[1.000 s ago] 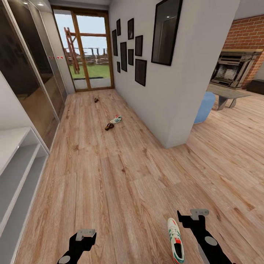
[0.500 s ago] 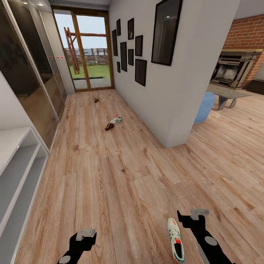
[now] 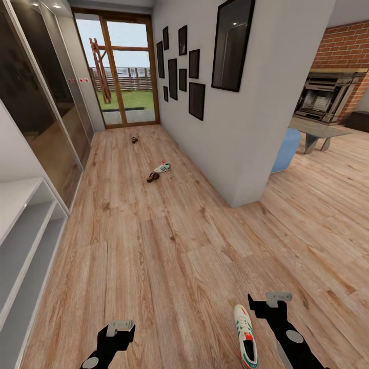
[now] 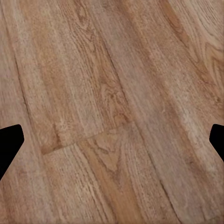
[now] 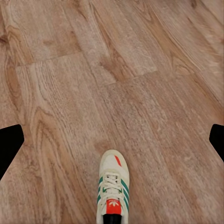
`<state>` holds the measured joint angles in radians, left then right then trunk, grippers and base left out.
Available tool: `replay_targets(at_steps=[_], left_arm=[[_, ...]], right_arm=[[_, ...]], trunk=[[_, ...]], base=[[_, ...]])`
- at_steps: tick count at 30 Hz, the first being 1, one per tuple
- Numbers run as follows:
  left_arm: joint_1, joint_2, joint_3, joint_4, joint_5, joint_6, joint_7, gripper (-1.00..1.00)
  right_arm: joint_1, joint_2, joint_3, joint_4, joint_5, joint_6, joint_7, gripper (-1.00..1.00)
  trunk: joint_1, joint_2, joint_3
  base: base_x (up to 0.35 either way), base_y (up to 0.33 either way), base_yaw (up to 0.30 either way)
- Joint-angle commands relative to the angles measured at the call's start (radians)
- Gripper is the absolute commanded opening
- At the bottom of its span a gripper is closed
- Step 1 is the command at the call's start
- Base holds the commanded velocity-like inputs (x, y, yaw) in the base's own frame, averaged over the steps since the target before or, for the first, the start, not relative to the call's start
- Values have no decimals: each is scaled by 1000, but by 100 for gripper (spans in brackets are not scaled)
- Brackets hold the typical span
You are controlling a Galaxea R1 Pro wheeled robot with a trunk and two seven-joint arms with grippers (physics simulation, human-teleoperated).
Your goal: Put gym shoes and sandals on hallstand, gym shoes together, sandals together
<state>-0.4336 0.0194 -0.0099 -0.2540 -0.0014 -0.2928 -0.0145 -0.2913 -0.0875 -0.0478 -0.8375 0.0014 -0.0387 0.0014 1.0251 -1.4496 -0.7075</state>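
Observation:
One gym shoe (image 3: 245, 338) lies on the corridor floor (image 3: 169, 246) just left of my right gripper (image 3: 266, 303); in the right wrist view this shoe (image 5: 112, 189) rests below the widely spread fingertips (image 5: 9, 142). The other gym shoe (image 3: 162, 167) lies far down the corridor, with a sandal (image 3: 152, 177) right beside it. A second sandal (image 3: 135, 139) sits near the glass door. My left gripper (image 3: 120, 328) hangs open over bare planks, its fingertips (image 4: 9, 140) far apart. The hallstand (image 3: 25, 241) stands along the left wall.
A grey wall corner (image 3: 241, 195) with black frames juts in on the right. Dark mirrored wardrobe doors (image 3: 46, 128) line the left side. Beyond the corner are a blue seat (image 3: 287, 148) and a brick fireplace (image 3: 328, 97).

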Motion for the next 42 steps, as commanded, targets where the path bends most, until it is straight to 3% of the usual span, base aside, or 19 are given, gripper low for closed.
replay_targets(at_steps=[1,8,33,42], left_arm=[[-1,1,-1,1,0,-3,-3,100],[-1,2,-1,1,0,-3,-11,100],[-9,3,0,-3,0,0,-28,100],[-43,0,0,-132,0,54,-43,100]], right_arm=[[0,0,-1,0,0,-3,0,100],[0,0,-1,1,0,-4,-1,100],[-1,0,-1,5,0,-3,-2,100],[-1,0,-2,8,0,-3,-3,100]], trunk=[[0,0,-1],[0,0,-1],[96,-175,-94],[130,-238,-136]], base=[[0,0,0],[0,0,0],[0,0,0],[0,0,0]])
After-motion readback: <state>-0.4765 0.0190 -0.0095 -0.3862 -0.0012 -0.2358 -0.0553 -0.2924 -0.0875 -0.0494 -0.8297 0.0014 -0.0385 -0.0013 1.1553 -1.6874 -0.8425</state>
